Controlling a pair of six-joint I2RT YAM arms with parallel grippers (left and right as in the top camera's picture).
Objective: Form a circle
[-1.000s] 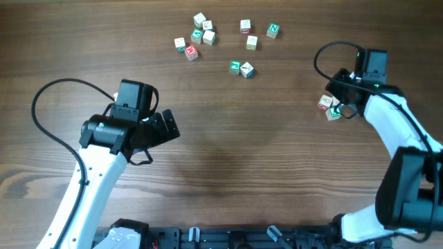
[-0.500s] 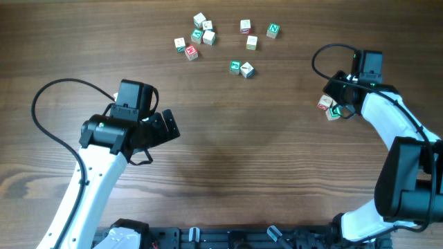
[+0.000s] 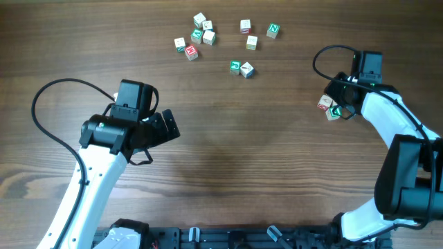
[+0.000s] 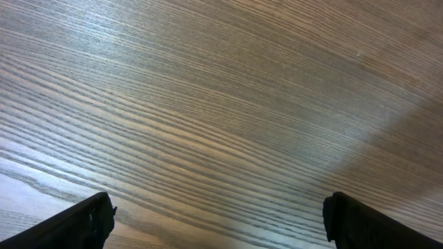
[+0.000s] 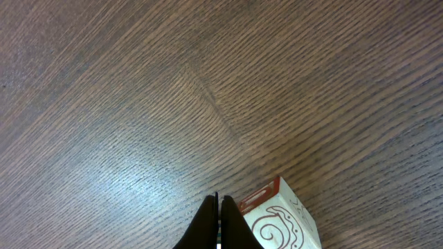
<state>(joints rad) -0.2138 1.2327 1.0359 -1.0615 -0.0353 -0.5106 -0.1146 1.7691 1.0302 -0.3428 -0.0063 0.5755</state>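
Note:
The circle [image 3: 328, 106] shows only as a tight cluster of tiny wooden letter cubes with red, green and pale faces at the right of the table. My right gripper [image 3: 337, 99] is shut and holds nothing, its tips right beside the cluster. In the right wrist view the shut gripper [image 5: 217, 223] has a pale cube with a red edge [image 5: 282, 220] against its right side. My left gripper [image 3: 166, 128] hovers open over bare wood at the left. The left wrist view shows that gripper [image 4: 218, 223] with only table between its wide-apart fingers.
A loose scatter of several similar letter cubes [image 3: 208, 36] lies at the far middle of the wooden table [image 3: 263, 152], with a pair of cubes [image 3: 241, 68] nearest the centre. Both arms' cables loop over the table sides.
My right arm has shifted very slightly beside the cluster. The cubes and the left arm have not visibly moved.

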